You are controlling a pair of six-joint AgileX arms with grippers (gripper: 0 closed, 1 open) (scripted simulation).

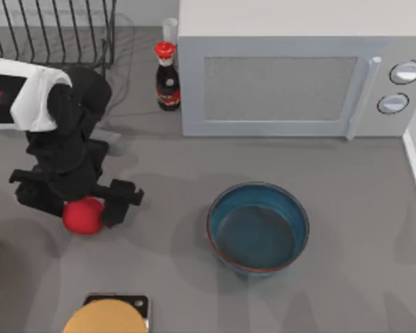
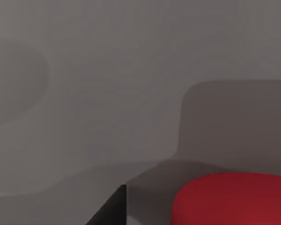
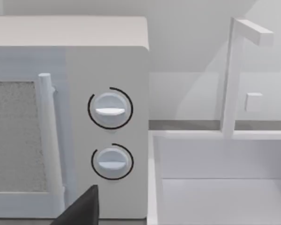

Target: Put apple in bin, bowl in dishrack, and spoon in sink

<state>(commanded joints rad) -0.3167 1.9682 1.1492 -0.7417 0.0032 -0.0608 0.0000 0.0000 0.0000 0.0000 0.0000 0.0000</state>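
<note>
**Reaching over the apple at the counter's left**

Hovering low at the left of the grey counter (image 1: 347,180), the left gripper (image 1: 83,198) sits directly over the apple (image 1: 83,215), jaws spread wide to either side of it. Behind stands the dishrack (image 1: 48,31). A sauce bottle (image 1: 168,76) stands beside the microwave (image 1: 291,83). The bowl (image 1: 258,229) rests upright near the centre. The right wrist view faces the sink (image 3: 220,178).

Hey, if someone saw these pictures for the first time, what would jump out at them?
Probably the bright red apple at the table's left, with the left gripper right over it. Next, the teal bowl standing alone mid-table, in front of the big grey microwave. The red-capped sauce bottle stands beside the microwave, near the black dishrack.
</note>
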